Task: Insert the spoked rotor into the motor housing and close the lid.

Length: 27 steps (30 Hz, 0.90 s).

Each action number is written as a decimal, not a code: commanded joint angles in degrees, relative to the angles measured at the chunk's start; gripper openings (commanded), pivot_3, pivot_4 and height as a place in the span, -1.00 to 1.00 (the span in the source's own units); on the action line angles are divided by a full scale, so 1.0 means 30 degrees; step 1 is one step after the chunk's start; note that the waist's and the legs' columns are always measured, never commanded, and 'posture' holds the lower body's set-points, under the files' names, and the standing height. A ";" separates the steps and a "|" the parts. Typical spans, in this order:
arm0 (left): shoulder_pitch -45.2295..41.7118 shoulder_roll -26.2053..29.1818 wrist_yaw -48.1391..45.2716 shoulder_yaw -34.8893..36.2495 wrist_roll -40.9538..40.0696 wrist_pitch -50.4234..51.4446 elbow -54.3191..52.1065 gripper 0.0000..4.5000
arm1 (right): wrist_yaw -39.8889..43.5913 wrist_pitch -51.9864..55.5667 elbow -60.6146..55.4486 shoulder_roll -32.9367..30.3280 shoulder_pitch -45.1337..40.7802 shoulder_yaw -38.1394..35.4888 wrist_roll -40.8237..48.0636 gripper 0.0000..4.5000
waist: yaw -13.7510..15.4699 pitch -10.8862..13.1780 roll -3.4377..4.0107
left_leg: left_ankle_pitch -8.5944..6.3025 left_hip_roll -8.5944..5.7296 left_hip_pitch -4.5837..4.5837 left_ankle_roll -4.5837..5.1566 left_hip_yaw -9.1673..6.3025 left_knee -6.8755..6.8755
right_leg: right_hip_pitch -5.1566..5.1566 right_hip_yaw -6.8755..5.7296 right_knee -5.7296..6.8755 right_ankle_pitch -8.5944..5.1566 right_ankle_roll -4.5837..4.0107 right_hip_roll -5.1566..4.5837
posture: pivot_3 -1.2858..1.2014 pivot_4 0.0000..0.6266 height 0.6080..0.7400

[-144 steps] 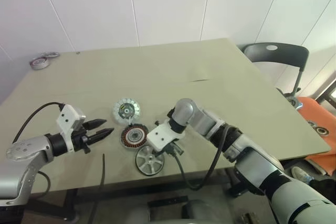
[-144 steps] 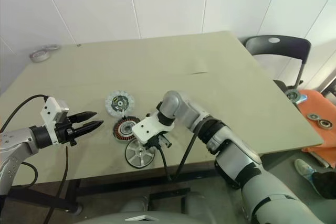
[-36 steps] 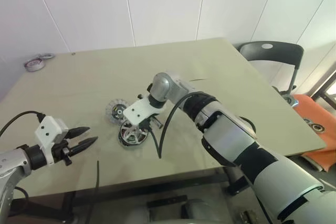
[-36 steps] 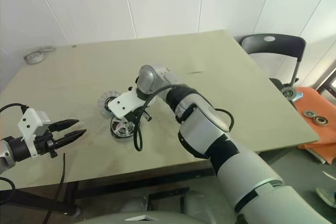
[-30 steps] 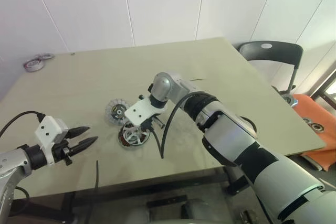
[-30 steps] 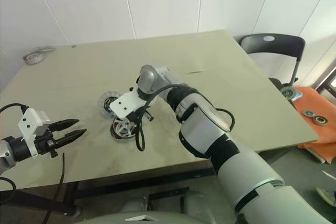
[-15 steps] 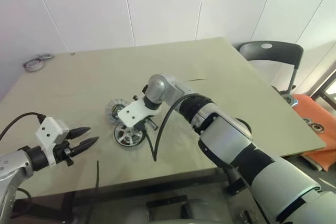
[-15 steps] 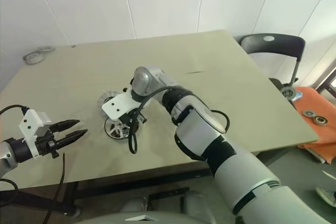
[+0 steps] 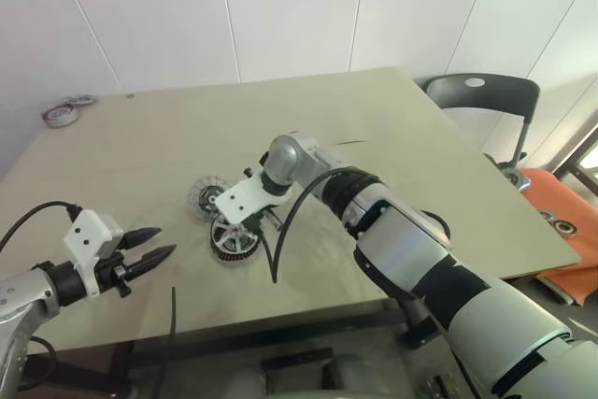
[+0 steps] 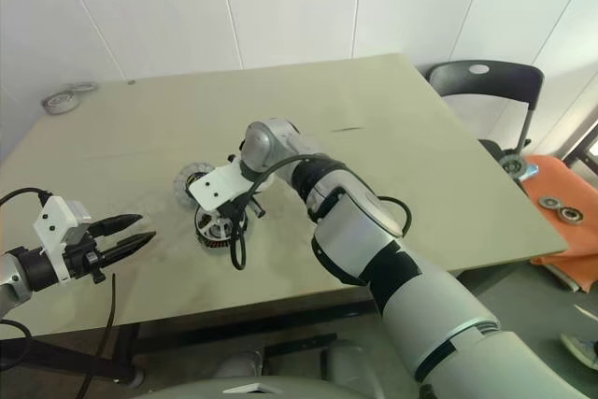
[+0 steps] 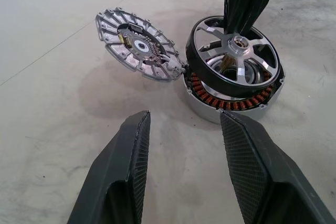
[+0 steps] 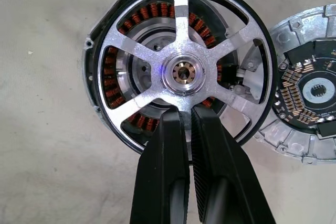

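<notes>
Two right pincer [image 12: 187, 116] fingers pinch the spoked rotor [image 12: 184, 66] over the motor housing [image 11: 233, 98].

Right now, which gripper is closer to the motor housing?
Right. The right gripper is over the motor housing, gripping the spoked rotor; the left gripper hovers open off to its side.

A tape roll [image 9: 63, 116] lies at the table's [image 9: 392, 137] far corner; a chair [image 9: 486, 100] stands beside.

A: Where's the spoked rotor [image 12: 181, 72]?
B: Pinched at one spoke by the right hand [image 12: 188, 116], sitting tilted atop the motor housing [image 11: 231, 103].
A: And the housing?
B: Directly under that hand, copper windings showing.
</notes>
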 commanded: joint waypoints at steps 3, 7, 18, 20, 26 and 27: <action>-0.0331 0.0046 0.0057 0.0215 -0.0214 -0.0034 -0.0308 0.01 | 0.1438 -0.0744 -0.0639 -0.0256 -0.0027 -0.0193 0.0182 -1.00 | 0.0018 0.0002 0.0004 | 0.0000 -0.0002 0.0000 0.0000 0.0000 0.0001 | 0.0005 0.0000 -0.0001 0.0000 0.0001 -0.0002 | 0.03 -1.00 1.00; -0.0447 0.0018 0.0126 0.0159 -0.0211 0.0003 -0.0288 0.01 | 0.1915 -0.0553 -0.0860 0.0016 0.0014 -0.0473 0.0484 -1.00 | 0.0009 0.0000 0.0001 | 0.0000 -0.0006 0.0000 0.0000 0.0001 0.0002 | 0.0009 -0.0001 -0.0006 0.0000 0.0002 -0.0005 | 0.03 -1.00 1.00; -0.0223 -0.0279 0.0342 0.0249 -0.0183 0.0001 -0.0499 0.01 | -0.0012 -0.0172 -0.0778 0.0703 0.0024 -0.0555 0.0371 -1.00 | -0.0017 0.0001 0.0002 | -0.0001 -0.0001 0.0001 0.0000 -0.0001 -0.0006 | -0.0003 0.0001 0.0000 0.0000 0.0001 -0.0002 | 0.03 -1.00 1.00; -0.0155 -0.0313 0.0394 0.0274 -0.0206 0.0022 -0.0569 0.01 | -0.0280 -0.0139 -0.0748 0.0791 0.0092 -0.0544 0.0361 -0.87 | -0.0008 0.0002 0.0004 | 0.0000 -0.0001 0.0001 0.0000 -0.0001 -0.0005 | -0.0002 0.0001 0.0000 0.0001 0.0000 -0.0001 | 0.03 -1.00 1.00; 0.0050 -0.0373 0.0488 0.0320 -0.0260 0.0042 -0.0732 0.01 | -0.0056 0.0444 -0.0730 0.0819 0.0167 -0.0547 0.0444 -0.33 | -0.0001 0.0003 0.0005 | 0.0000 -0.0002 0.0003 -0.0001 -0.0001 0.0000 | 0.0004 0.0001 0.0001 0.0000 0.0001 -0.0002 | 0.03 -1.00 1.00; 0.0021 -0.0372 0.0493 0.0298 -0.0258 0.0043 -0.0707 0.01 | 0.0317 0.0291 -0.0793 0.0676 0.0192 -0.0472 0.0428 -0.33 | -0.0002 0.0002 0.0005 | 0.0000 -0.0002 0.0004 0.0000 0.0000 0.0000 | 0.0005 0.0000 0.0001 0.0000 0.0000 -0.0002 | 0.03 -1.00 1.00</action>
